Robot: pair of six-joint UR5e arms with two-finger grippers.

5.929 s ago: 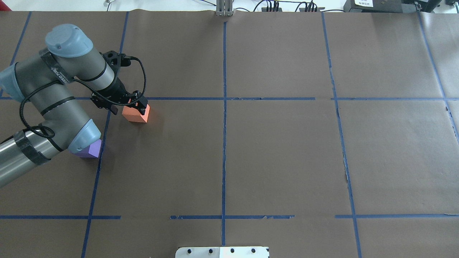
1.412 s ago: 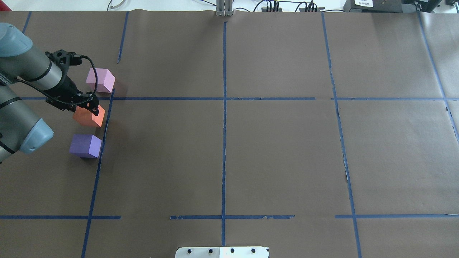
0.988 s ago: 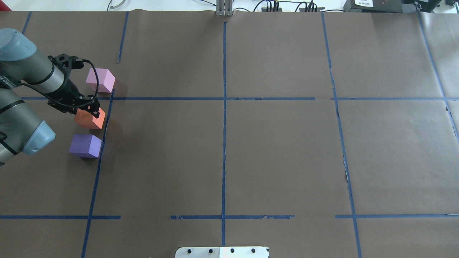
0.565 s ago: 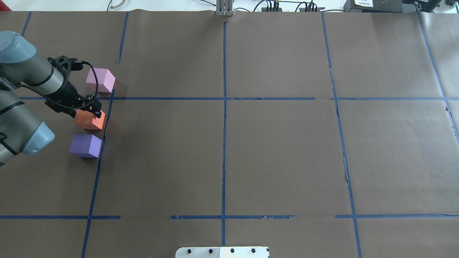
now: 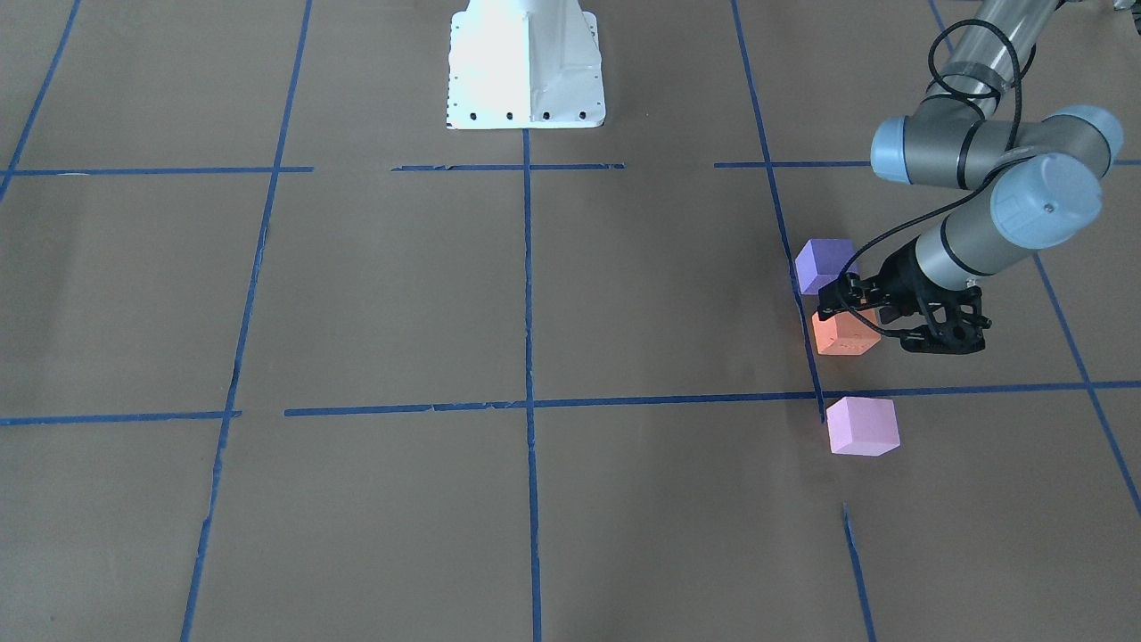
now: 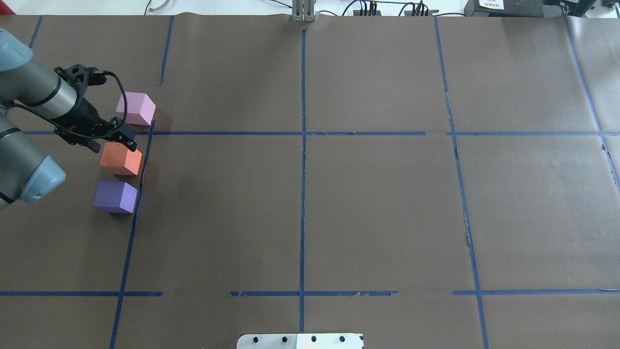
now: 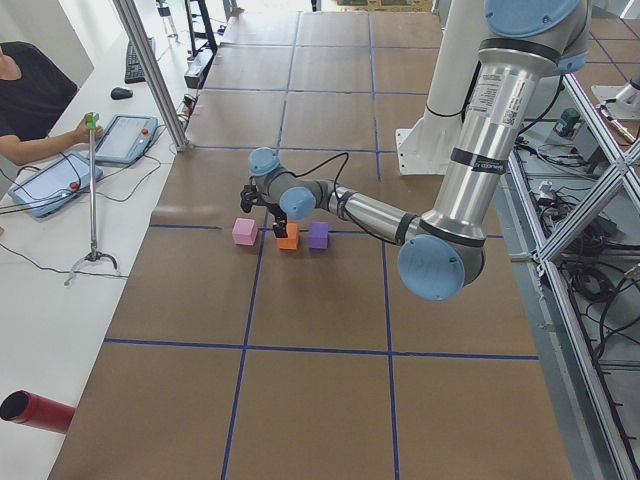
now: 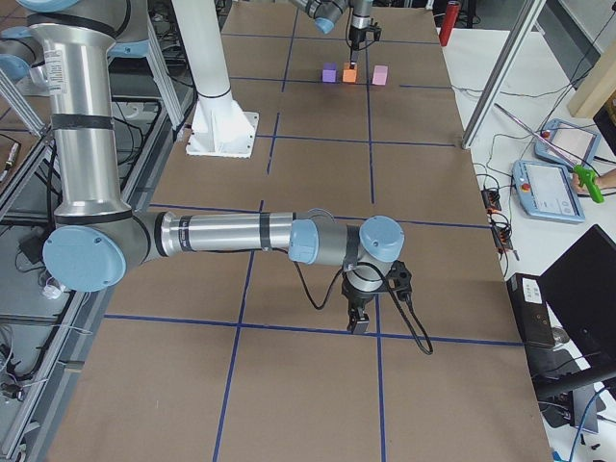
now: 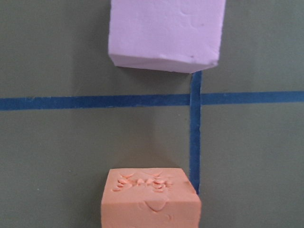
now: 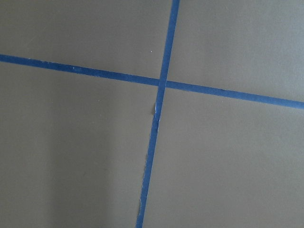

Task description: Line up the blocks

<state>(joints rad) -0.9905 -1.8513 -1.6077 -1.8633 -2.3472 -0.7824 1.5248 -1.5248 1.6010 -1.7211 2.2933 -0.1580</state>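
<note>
left claw point(image 6: 127, 138) being held apart over orange block point(image 6: 121, 161) | risk: it being clipped on lift-off, skewed from violet-blue block point(image 6: 115, 197) and pink block point(image 6: 135, 108)

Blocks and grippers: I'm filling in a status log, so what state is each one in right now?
Orange block: on the table, ungripped, top dented, between the other two.
Pink block: on the table, untouched, apart from the orange one.
Violet block: on the table, untouched, apart from the orange one.
Left gripper: open, empty, hovering over the orange block.
Right gripper: far from the blocks; open or shut cannot be told.
</note>
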